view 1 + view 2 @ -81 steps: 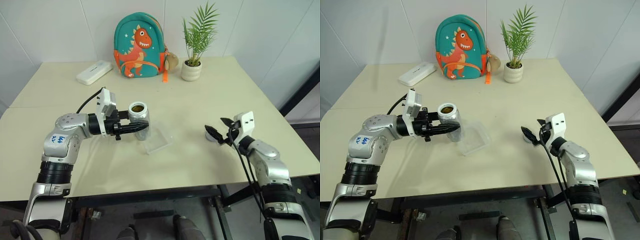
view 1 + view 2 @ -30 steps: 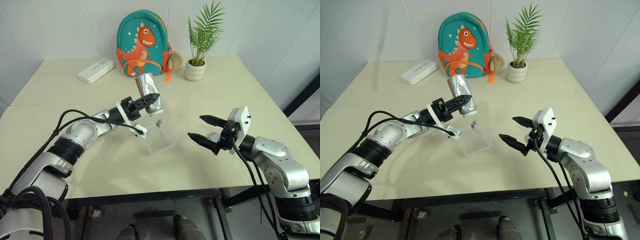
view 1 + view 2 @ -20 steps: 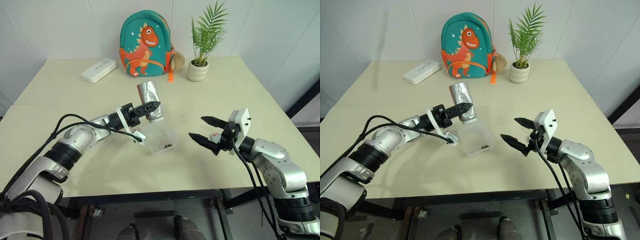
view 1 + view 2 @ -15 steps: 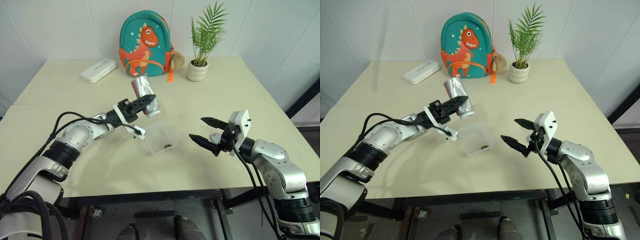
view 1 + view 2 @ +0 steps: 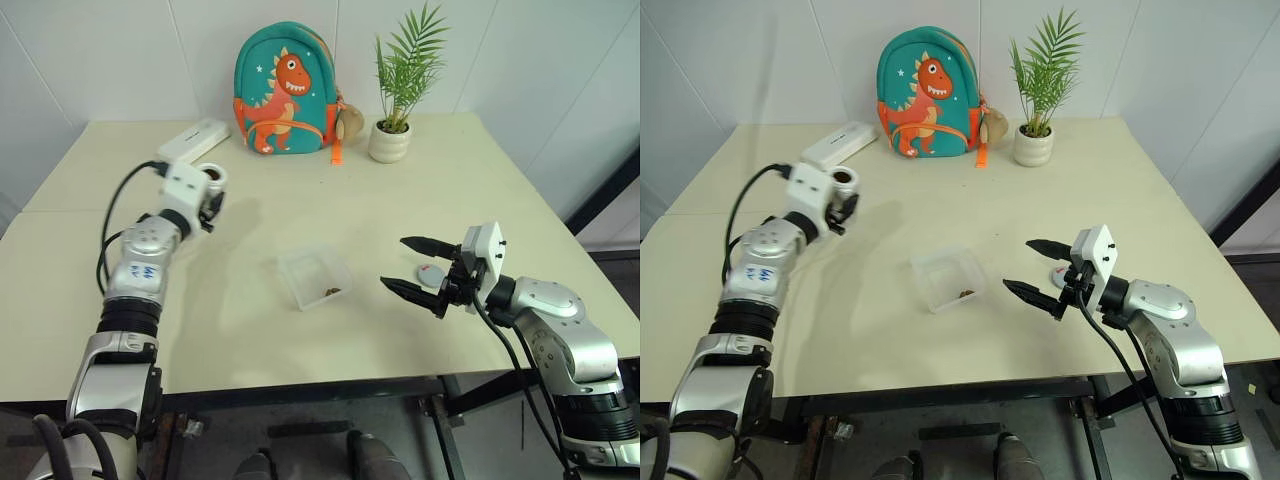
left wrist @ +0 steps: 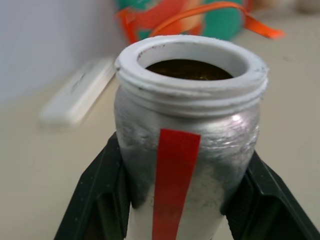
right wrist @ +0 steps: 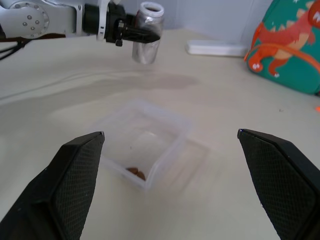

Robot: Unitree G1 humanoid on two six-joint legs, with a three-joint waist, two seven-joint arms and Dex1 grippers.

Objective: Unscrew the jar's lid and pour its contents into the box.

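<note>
Cream bench (image 5: pixel 400 215) is carrying the clear box (image 5: pixel 315 277), centre frame, brown pellets (image 5: pixel 333 292) lying inside: pouring looks done. Left wrist view: left gripper (image 6: pixel 175 200) fingers are clamping the open jar (image 6: pixel 187 135); setting it down seems next. Right wrist view: right gripper (image 7: pixel 172 170) fingers are standing wide, empty.

The left arm reaches forward toward eleven o'clock, forearm raised, wrist bent so its pincer (image 5: pixel 212 196) points toward three o'clock. Its two black fingers (image 6: pixel 95 200) are clamped on opposite sides of the jar (image 6: pixel 187 145), which stands upright. The right arm lies at four o'clock, elbow bent, forearm level. Its pincer (image 5: pixel 415 268) points toward nine o'clock, fingers spread wide, holding nothing.
</note>
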